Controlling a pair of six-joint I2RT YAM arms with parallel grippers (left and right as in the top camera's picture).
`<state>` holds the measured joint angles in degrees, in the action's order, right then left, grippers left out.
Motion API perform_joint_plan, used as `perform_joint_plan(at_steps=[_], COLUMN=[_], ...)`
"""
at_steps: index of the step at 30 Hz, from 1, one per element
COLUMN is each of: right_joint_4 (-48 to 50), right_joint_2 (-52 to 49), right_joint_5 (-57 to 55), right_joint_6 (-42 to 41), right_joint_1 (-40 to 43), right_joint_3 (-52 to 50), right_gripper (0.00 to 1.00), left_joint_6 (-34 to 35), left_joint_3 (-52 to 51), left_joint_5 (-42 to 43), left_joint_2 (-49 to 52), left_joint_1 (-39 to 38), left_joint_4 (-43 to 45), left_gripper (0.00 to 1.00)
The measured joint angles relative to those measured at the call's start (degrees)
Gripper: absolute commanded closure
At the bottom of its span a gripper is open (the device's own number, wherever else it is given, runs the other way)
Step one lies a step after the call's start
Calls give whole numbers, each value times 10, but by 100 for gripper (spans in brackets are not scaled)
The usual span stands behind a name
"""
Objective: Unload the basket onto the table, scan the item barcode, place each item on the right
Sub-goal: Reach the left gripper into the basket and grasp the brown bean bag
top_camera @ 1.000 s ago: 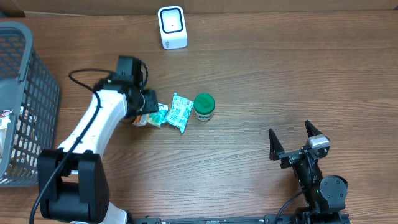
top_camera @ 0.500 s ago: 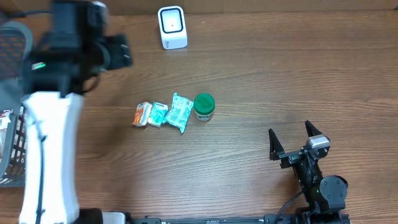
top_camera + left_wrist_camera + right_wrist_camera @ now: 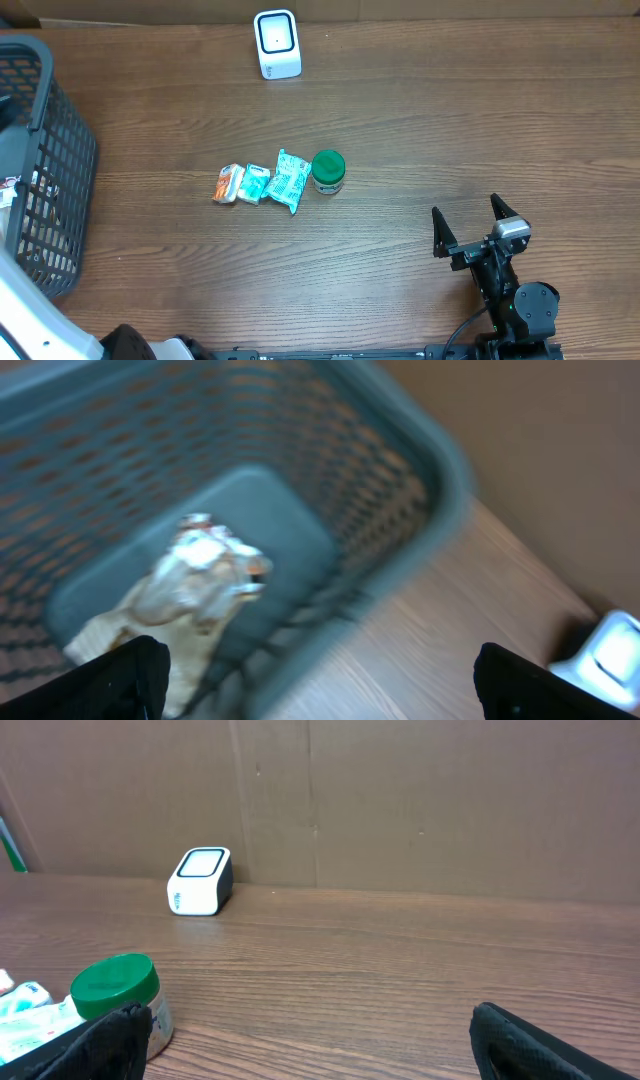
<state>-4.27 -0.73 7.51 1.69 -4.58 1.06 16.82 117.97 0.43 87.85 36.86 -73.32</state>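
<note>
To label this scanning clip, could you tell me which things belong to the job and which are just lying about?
Job: scanner, jar, orange packet, small teal packet, large teal packet, basket.
Lying about: wrapper in the basket, probably finished; cardboard wall.

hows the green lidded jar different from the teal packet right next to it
The jar stands upright, while the teal packet lies flat. The jar is round with a solid green lid; the teal packet is a crinkled, roughly rectangular pouch in teal and white. The jar ends the row of items on the right, and the teal packet lies just left of it. Both rest on the wooden table, and neither is held.
</note>
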Motion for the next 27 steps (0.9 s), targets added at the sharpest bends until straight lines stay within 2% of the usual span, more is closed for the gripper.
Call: perform_joint_plan(at_steps=[4,8,17,22,27], right_joint_4=[0,0,0,0,0], right_joint_2=[0,0,0,0,0], right_joint_5=[0,0,0,0,0], right_joint_6=[0,0,0,0,0], right_joint_1=[0,0,0,0,0], right_joint_3=[0,0,0,0,0], right_gripper=[0,0,0,0,0], left_joint_6=[4,-16,-148,-219,-261], left_joint_3=[-30,-103,-268,-285,-285], left_joint_5=[6,9,-8,0,2], left_joint_2=[9,27,80,114,157], left_joint_1=[55,82,121,127,127], left_joint_4=[2,35,158,196,220], left_gripper=[0,0,0,2,4])
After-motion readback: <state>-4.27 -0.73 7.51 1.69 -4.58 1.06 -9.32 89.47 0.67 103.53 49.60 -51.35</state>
